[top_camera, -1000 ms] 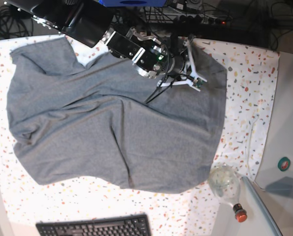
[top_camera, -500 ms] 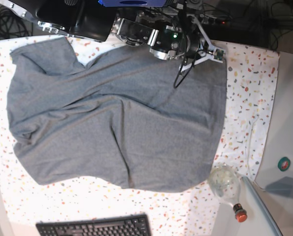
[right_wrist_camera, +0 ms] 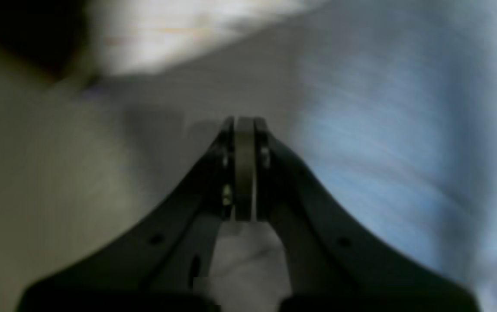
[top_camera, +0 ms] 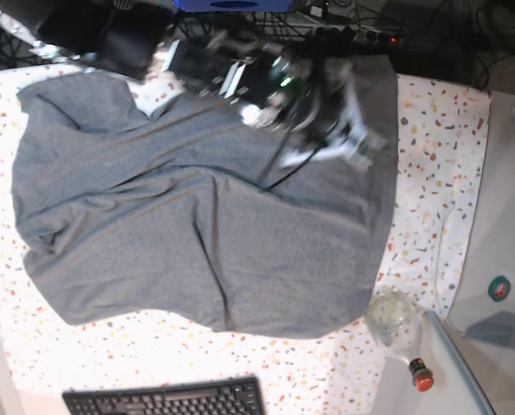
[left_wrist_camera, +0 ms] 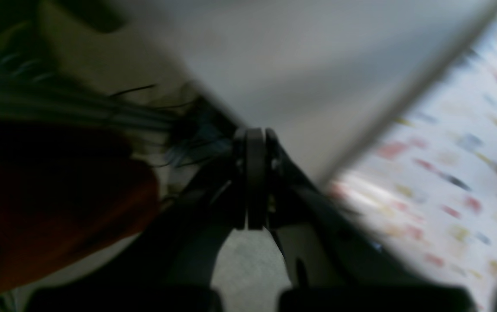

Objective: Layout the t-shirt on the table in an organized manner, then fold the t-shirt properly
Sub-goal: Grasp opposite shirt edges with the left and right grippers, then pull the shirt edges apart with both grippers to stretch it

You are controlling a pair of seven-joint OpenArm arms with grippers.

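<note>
Base view: t-shirt [top_camera: 197,216] spread rumpled across tabletop [top_camera: 439,173], reaching its far edge, unfolded; right tool [right_wrist_camera: 244,173] and left tool [left_wrist_camera: 255,190] both pressed together, empty; smoothing and folding outstanding.

Your right arm [top_camera: 266,82] smears with motion blur over the t-shirt [top_camera: 197,225], hiding the shirt's far edge beneath it. At the near edge past the t-shirt, the keyboard [top_camera: 167,399] is cut off by the frame. In your left wrist view everything is blurred, including a reddish-brown mass [left_wrist_camera: 45,208] you cannot identify.
</note>
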